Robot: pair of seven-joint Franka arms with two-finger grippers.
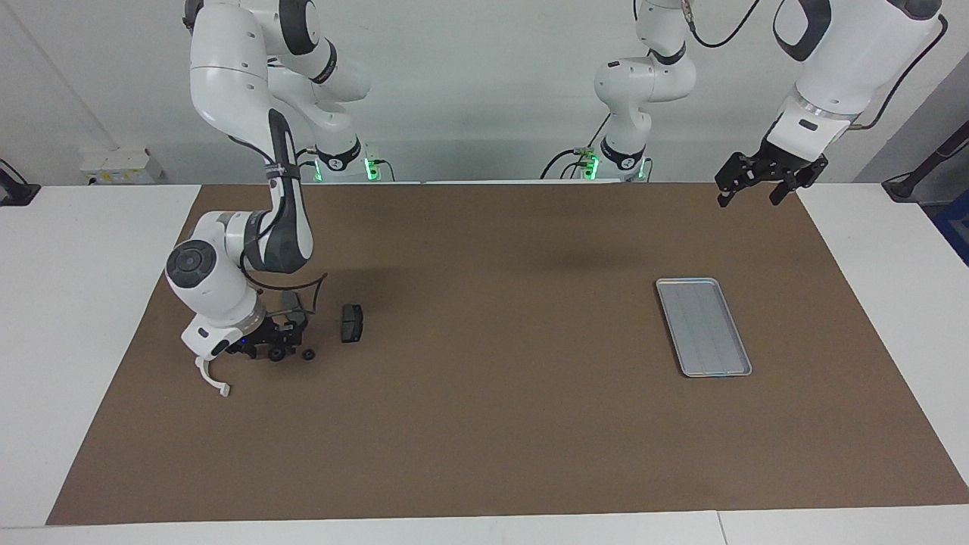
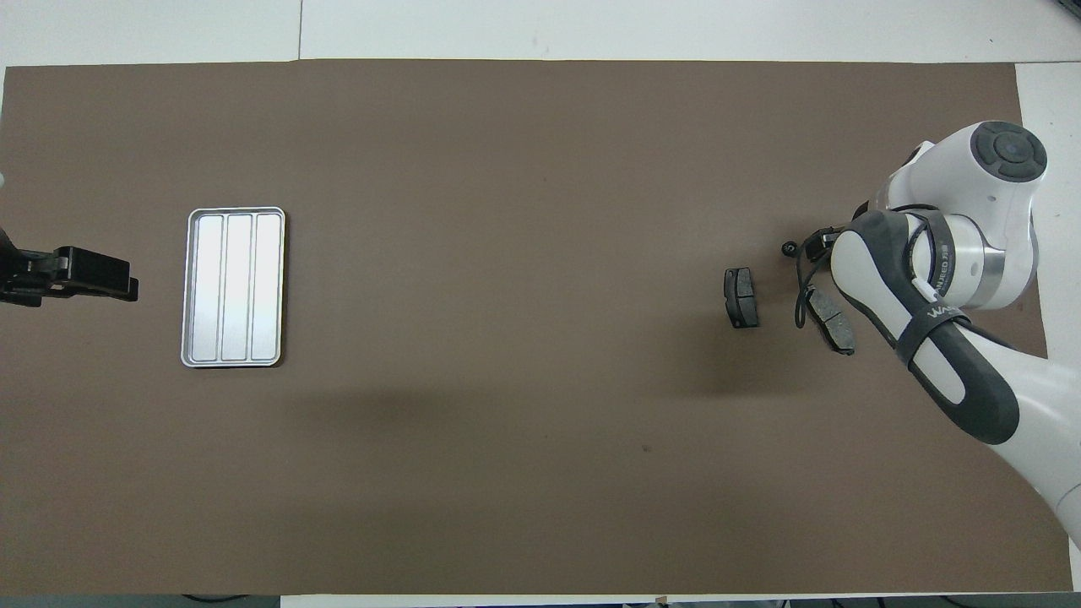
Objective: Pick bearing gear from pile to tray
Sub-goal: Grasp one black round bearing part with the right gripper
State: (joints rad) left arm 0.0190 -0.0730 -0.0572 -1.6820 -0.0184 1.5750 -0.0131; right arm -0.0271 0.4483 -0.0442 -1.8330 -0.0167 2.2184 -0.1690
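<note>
The pile lies at the right arm's end of the table: a dark brake pad (image 1: 351, 323) (image 2: 741, 297), a second pad (image 2: 833, 321), a white curved bracket (image 1: 213, 378) and a loose black round piece (image 1: 308, 353) (image 2: 789, 247). My right gripper (image 1: 277, 350) is low over the pile, closing on another small black round piece, the bearing gear (image 1: 278, 353). The arm hides that piece in the overhead view. The silver tray (image 1: 704, 327) (image 2: 234, 287) lies bare toward the left arm's end. My left gripper (image 1: 749, 198) (image 2: 127, 285) waits open, high over the mat's end near the tray.
A brown mat (image 1: 484, 424) covers the table between the pile and the tray. White tabletop (image 1: 68, 303) borders the mat at both ends. The second brake pad lies right beside the right gripper, partly under its cable.
</note>
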